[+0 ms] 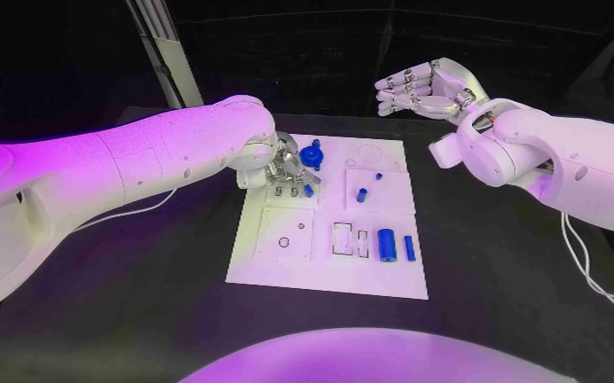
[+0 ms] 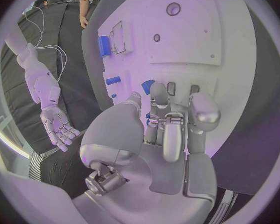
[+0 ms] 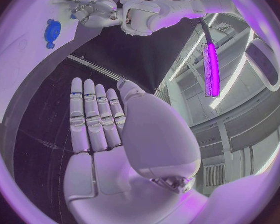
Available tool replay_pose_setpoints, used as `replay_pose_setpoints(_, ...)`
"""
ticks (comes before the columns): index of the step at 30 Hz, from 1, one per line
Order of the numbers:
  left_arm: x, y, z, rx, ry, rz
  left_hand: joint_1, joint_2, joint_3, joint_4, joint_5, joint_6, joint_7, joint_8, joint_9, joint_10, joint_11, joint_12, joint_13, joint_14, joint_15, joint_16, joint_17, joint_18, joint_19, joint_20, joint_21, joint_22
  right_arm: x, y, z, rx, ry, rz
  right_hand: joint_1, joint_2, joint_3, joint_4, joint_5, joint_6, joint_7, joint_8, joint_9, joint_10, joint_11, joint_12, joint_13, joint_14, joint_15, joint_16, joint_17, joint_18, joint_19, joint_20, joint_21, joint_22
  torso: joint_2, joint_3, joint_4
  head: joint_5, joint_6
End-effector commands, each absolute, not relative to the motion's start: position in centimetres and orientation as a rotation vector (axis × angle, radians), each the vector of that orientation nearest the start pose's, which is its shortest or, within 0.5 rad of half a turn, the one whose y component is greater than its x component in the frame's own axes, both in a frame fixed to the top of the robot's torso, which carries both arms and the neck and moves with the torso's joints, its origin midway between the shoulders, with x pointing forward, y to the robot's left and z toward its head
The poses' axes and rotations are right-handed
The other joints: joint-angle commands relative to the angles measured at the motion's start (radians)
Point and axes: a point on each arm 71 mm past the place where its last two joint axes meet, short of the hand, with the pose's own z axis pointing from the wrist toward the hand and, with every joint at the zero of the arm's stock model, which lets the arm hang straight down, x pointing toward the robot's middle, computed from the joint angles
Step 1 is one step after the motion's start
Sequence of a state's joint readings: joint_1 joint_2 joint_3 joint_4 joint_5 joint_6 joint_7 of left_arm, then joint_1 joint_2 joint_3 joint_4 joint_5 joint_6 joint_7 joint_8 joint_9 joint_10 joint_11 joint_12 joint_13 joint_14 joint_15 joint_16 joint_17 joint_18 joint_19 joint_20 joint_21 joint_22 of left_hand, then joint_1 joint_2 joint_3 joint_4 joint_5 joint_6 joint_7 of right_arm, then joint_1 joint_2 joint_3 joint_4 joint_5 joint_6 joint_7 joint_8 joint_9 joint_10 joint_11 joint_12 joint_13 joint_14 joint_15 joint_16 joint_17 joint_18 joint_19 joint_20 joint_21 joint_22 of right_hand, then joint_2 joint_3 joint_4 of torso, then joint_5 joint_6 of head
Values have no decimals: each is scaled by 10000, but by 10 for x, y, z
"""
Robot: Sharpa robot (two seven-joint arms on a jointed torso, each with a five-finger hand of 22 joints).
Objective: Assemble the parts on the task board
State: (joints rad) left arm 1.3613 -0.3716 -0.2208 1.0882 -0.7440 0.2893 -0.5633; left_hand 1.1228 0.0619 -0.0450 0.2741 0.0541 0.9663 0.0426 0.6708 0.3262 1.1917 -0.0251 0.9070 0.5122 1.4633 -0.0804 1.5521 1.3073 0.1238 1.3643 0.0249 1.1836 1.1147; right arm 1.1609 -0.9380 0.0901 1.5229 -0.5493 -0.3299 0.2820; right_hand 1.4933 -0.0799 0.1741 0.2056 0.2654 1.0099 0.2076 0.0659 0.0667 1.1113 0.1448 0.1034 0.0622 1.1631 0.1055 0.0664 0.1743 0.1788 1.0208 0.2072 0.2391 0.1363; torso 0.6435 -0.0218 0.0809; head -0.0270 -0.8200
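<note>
The white task board (image 1: 320, 272) lies in the middle of the black table. My left hand (image 1: 288, 168) reaches down over its far left part, where thumb and a finger are above a small blue peg (image 1: 309, 191), also seen at the fingertips (image 2: 147, 86) in the left wrist view. Just beyond that hand a round blue part (image 1: 312, 154) sits on the board. My right hand (image 1: 429, 89) hangs high over the board's far right corner, flat and holding nothing (image 3: 96, 119).
More blue parts lie on the board: a short peg (image 1: 362, 194), a tiny piece (image 1: 379, 175), a thick cylinder (image 1: 387, 243) and a slim one (image 1: 410, 247). Two rectangular slots lie side by side. A pale post (image 1: 160, 33) stands at the far left.
</note>
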Motion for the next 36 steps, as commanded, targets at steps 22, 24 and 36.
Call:
replay_pose_setpoints(22, 533, 93, -233, -1525, 25943, -4037, 265, -50, 127, -137, 31, -140, -4, 112, 129, -93, -16, 45, 17, 1003, -58, 47, 2325, -175, 48, 1, 47, 21, 495, -247, -144, 6072, 14659, 13050, -115, 9, 9, -58, 67, -73, 16, -41, -12, -39, 62, -45, -4, -58, 23, -31, -40, 26, 20, 41, -89, -34, 1, 1, 5, -39, -68)
replay_pose_setpoints(24, 533, 93, -233, -1517, 25938, -4055, 306, -66, 151, -165, 31, -156, -3, 123, 158, -98, -15, 47, 22, 1003, -57, 47, 2326, -175, 47, 2, 48, 25, 495, -246, -144, 6070, 14673, 13060, -115, 9, 9, -58, 67, -73, 16, -41, -12, -39, 62, -45, -4, -58, 23, -31, -40, 26, 20, 41, -89, -34, -2, 4, 6, -40, -73)
replay_pose_setpoints(36, 533, 92, -233, -1479, 25870, -4105, 920, -128, 596, -596, 36, -305, -20, 183, 405, -161, -32, 29, 34, 997, -68, 38, 2304, -167, 22, -4, 28, 34, 496, -245, -145, 6069, 14758, 13097, -155, 15, 0, -61, 72, -90, 30, -41, -12, -50, 72, -49, -4, -72, 32, -29, -77, 26, 26, 51, -124, -59, 1, 3, 17, -55, -65)
